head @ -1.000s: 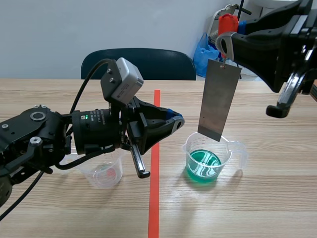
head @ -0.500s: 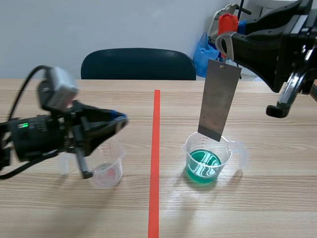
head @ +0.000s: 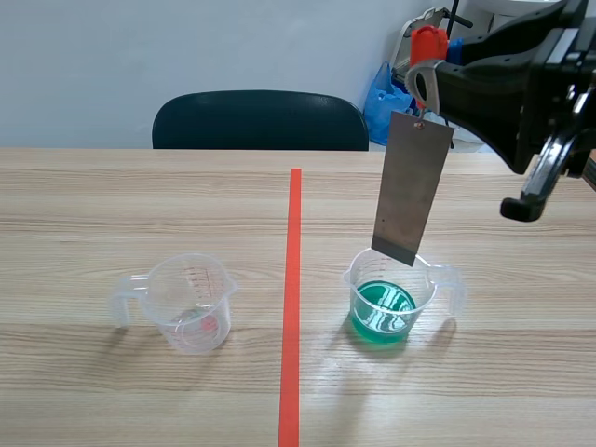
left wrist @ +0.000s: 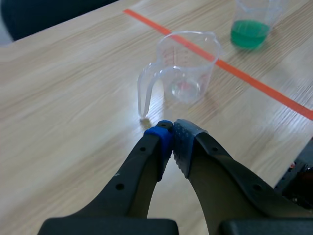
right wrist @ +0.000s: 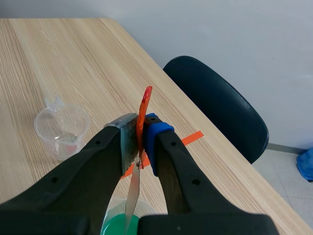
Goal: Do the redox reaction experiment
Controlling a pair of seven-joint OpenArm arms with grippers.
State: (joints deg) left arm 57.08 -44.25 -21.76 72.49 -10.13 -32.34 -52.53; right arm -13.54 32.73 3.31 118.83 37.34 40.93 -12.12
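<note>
Jaws of the right gripper are clamped on a red clip at the top of a grey metal plate hanging over the green cup, lower edge near its rim. Jaws of the left gripper, visible only in its own wrist view, are closed on nothing, well away from the clear cup standing across the tape line from the green cup. Wooden table; dark chair, pale wall and blue bag lie beyond the green cup.
</note>
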